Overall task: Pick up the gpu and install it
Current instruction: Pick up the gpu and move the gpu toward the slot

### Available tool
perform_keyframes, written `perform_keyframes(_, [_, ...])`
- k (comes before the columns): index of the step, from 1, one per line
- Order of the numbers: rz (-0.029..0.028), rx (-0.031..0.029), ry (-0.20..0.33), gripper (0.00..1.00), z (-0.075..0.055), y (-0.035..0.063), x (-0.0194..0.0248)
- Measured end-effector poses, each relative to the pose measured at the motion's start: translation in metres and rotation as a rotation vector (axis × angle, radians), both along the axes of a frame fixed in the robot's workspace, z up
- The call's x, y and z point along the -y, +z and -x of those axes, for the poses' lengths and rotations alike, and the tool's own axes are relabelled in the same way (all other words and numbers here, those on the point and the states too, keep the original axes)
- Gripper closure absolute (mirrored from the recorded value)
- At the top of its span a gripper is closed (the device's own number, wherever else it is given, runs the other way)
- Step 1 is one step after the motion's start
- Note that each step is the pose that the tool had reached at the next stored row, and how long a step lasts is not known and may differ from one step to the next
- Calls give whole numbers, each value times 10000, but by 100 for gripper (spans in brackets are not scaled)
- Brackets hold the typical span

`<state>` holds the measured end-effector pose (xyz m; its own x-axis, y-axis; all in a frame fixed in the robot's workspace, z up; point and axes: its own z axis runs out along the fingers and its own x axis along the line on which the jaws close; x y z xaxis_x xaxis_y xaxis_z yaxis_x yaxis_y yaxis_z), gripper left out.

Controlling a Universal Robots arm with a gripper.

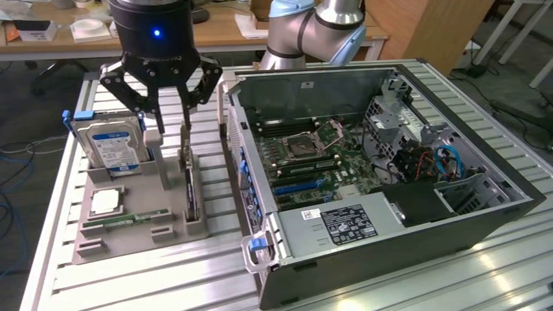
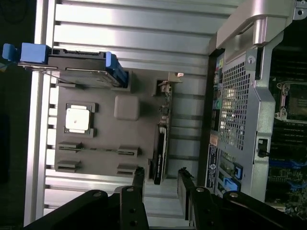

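Above the grey holder on the slatted metal table, my gripper hangs with its fingers part open and nothing between them. In the wrist view my gripper straddles the line of the gpu at one end of the card; whether the fingertips touch it I cannot tell. The gpu stands on its edge in a slot along the side of the holder nearest the computer case, bracket at the far end.

For writing, little can be read. The hard drive stands upright in the holder's far corner, on the exterior view's left, with a blue and white label whose print is too small to make out. The power supply inside the open case has a black label with white text and a white sticker beside it, both illegible. A small square processor lies flat and a slim RAM stick stands on its long edge in the holder, both apart from the card.

The case lies on its side, open, with the green motherboard facing up. The table is ribbed aluminium, pale and reflective. Behind it stands a wooden desk with white objects on it, and blue cables trail on the floor at the exterior view's left.
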<state>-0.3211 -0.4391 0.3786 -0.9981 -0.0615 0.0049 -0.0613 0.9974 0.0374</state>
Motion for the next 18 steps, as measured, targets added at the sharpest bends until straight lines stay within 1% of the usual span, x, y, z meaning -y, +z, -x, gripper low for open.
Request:
perform_keyframes(3, [1, -1, 0, 59, 0, -20, 64])
perform_keyframes(4, [0, 0, 1, 59, -1, -33, 77])
perform_keyframes(10, [-1, 0, 0, 59, 0, -137, 111])
perform_keyframes(15, [0, 0, 0, 59, 0, -205, 168])
perform_keyframes(18, [0, -1, 0, 59, 0, -243, 191])
